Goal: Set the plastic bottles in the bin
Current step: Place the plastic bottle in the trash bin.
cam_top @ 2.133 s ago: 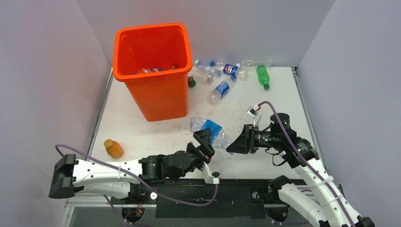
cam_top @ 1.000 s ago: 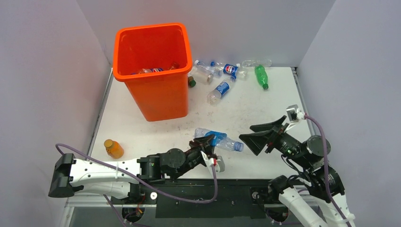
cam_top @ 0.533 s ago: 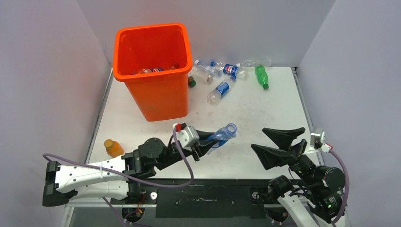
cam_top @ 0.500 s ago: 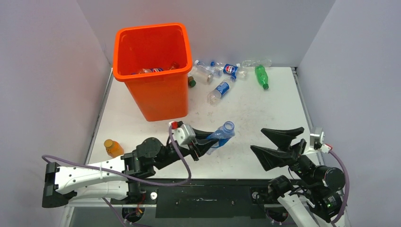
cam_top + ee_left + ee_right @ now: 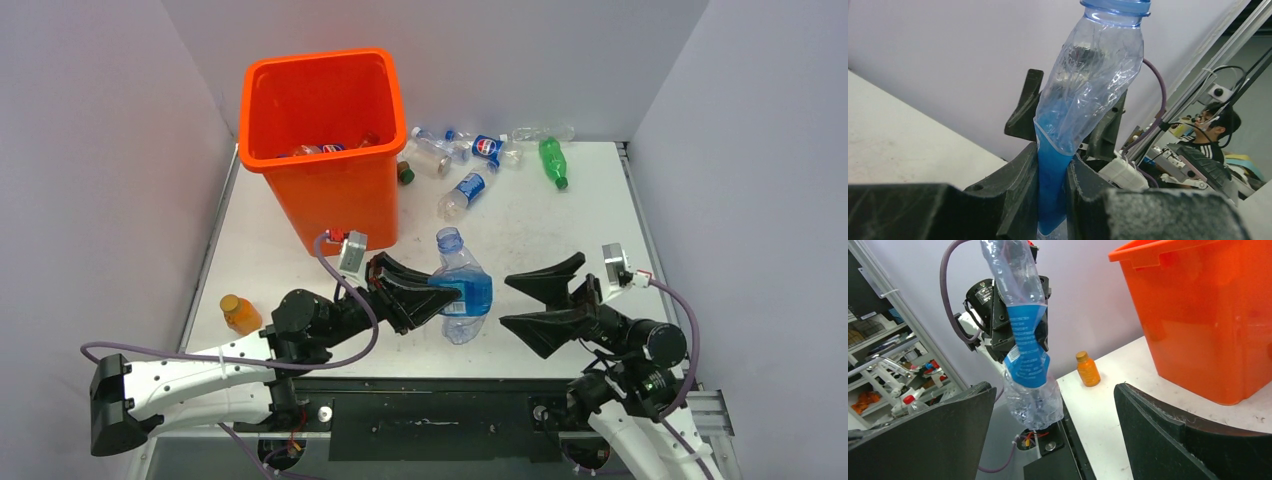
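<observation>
My left gripper is shut on the blue label of a crumpled clear plastic bottle, held off the table with its open neck up. The left wrist view shows the bottle pinched flat between my left gripper's jaws. My right gripper stands wide open just right of it, facing it. In the right wrist view the bottle hangs ahead of my right gripper. The orange bin stands at the back left, with a few bottles inside.
A squat orange bottle stands on the table at the near left, the same orange bottle showing in the right wrist view. Behind and right of the bin lie a green bottle, a blue-labelled bottle and several clear ones. Walls close the table on three sides.
My left gripper has raised the blue-labelled bottle and turned it neck up. My right gripper has swung left toward the bottle, still open.
</observation>
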Controlling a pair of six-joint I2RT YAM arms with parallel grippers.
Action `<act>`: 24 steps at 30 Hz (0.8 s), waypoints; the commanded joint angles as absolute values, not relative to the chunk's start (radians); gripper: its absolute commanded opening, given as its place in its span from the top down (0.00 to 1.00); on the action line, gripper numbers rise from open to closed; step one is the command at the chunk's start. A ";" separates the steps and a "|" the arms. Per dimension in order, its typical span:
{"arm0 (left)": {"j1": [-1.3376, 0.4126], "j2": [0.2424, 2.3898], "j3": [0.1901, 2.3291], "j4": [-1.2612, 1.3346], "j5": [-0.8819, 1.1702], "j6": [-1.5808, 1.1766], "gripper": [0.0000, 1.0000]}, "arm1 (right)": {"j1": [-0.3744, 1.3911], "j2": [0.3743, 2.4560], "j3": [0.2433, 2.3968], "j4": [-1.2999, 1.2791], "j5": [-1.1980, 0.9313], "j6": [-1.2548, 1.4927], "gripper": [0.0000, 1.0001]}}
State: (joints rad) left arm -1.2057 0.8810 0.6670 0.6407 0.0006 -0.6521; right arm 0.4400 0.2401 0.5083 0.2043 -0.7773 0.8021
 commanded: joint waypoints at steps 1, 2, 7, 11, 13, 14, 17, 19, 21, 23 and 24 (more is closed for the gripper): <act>-1.196 0.884 0.664 0.769 0.045 -0.724 1.00 | 0.444 0.311 0.510 0.398 -0.836 0.877 0.08; -1.195 0.884 0.662 0.775 0.042 -0.725 1.00 | 0.444 0.321 0.511 0.405 -0.836 0.877 0.07; -1.193 0.895 0.659 0.774 0.013 -0.687 1.00 | 0.453 0.415 0.481 0.540 -0.890 0.935 0.04; -1.191 0.904 0.665 0.762 -0.009 -0.664 1.00 | 0.482 0.482 0.492 0.560 -0.896 0.915 0.02; -1.188 0.912 0.667 0.767 -0.020 -0.660 1.00 | 0.519 0.514 0.510 0.540 -0.885 0.873 0.07; -1.186 0.915 0.667 0.771 -0.023 -0.661 1.00 | 0.545 0.531 0.524 0.506 -0.866 0.839 0.10; -1.182 0.914 0.664 0.792 -0.028 -0.664 1.00 | 0.652 0.581 0.565 0.353 -0.756 0.697 0.21; -1.180 0.904 0.661 0.792 -0.036 -0.663 1.00 | 0.731 0.614 0.584 0.300 -0.695 0.623 0.24; -1.178 0.893 0.652 0.792 -0.054 -0.663 1.00 | 0.816 0.645 0.582 0.317 -0.657 0.599 0.26; -1.176 0.883 0.641 0.792 -0.059 -0.663 1.00 | 0.879 0.673 0.579 0.340 -0.613 0.583 0.29; -1.175 0.877 0.635 0.791 -0.060 -0.664 1.00 | 0.905 0.682 0.580 0.347 -0.585 0.571 0.33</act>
